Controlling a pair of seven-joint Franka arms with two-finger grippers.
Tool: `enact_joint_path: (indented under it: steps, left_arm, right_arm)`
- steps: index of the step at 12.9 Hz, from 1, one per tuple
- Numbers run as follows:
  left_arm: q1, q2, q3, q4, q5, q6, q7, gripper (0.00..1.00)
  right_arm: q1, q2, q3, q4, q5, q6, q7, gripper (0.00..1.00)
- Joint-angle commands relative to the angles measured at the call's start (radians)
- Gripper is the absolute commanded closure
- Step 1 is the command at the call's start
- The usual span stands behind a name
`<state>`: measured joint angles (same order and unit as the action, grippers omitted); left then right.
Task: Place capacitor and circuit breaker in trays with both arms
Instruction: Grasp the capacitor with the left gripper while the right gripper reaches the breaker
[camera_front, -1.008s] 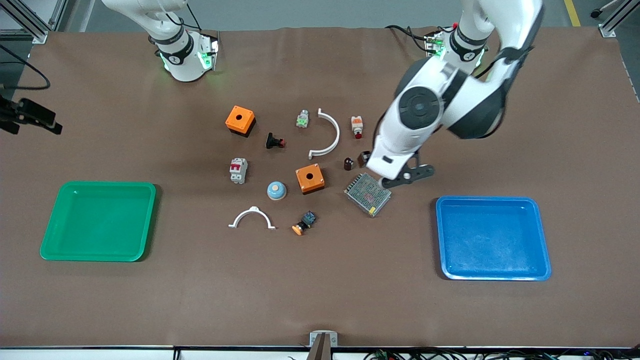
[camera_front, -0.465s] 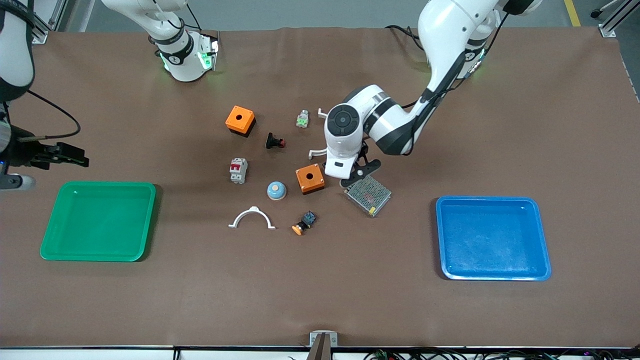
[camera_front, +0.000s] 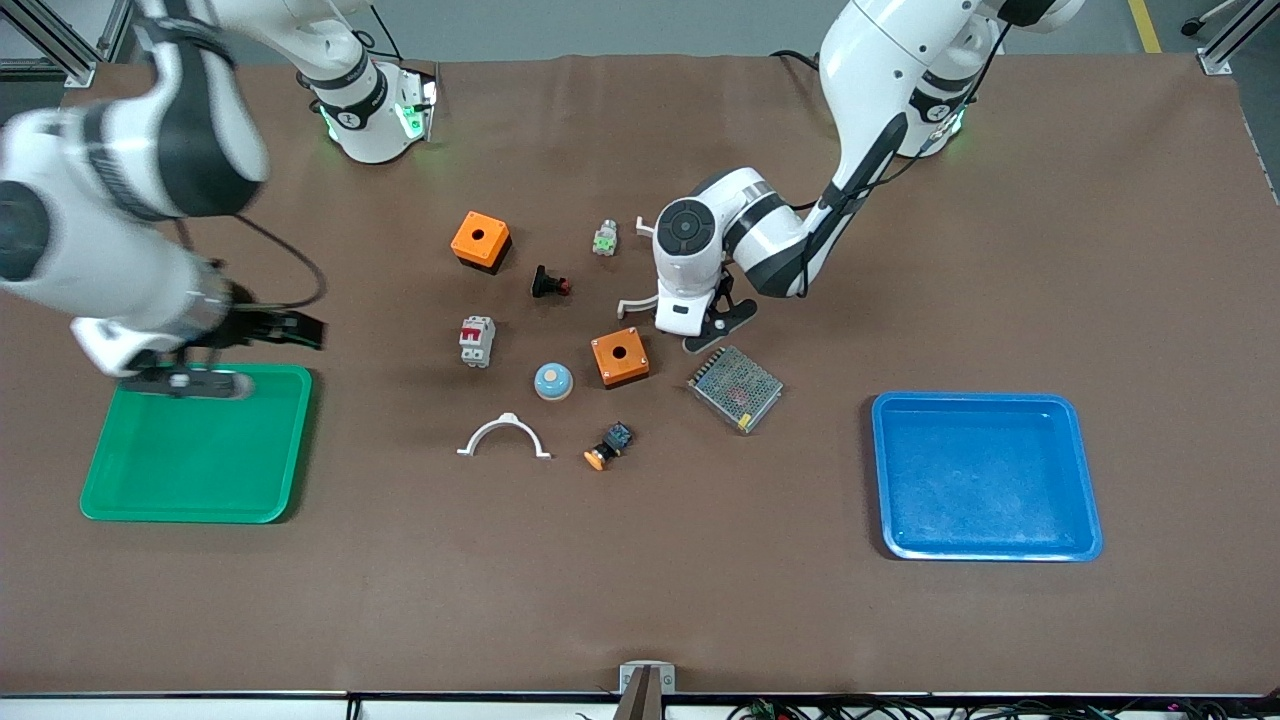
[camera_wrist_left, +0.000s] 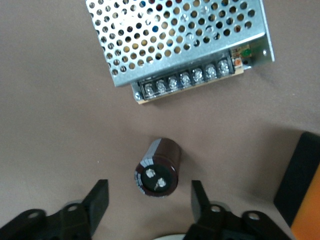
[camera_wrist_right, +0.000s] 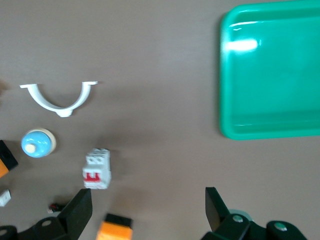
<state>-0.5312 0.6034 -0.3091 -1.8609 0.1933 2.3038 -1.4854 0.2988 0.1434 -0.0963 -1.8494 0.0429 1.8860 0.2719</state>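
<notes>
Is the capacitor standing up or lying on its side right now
Standing up. In the left wrist view the capacitor rests on the mat, its terminal end facing the open left claw, whose fingers flank it without touching.

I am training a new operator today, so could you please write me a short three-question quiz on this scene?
1. True or false: the capacitor lies between the open jaws of the left gripper.
2. The right gripper hangs over: A) the blue tray B) the bare mat C) the circuit breaker
3. Fill in: the circuit breaker's switch levers are ____.

Key: 1 true; 2 B; 3 red
</notes>
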Motion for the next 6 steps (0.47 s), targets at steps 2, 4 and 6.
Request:
enact_joint_path:
  steps: [2, 4, 6]
  left_arm:
    - [0.003, -0.008, 0.005, -0.027, 0.023, 0.068, -0.018, 0.38]
    - [0.011, -0.008, 0.007, -0.027, 0.024, 0.066, -0.015, 0.45]
    - [0.019, -0.008, 0.008, -0.018, 0.024, 0.066, -0.010, 0.49]
  right_arm:
    - [0.116, -0.110, -0.011, -0.305, 0.055, 0.244, 0.119, 0.00]
    - [0.186, -0.105, -0.010, -0.411, 0.055, 0.406, 0.203, 0.00]
    - [0.244, -0.085, -0.011, -0.465, 0.055, 0.520, 0.249, 0.00]
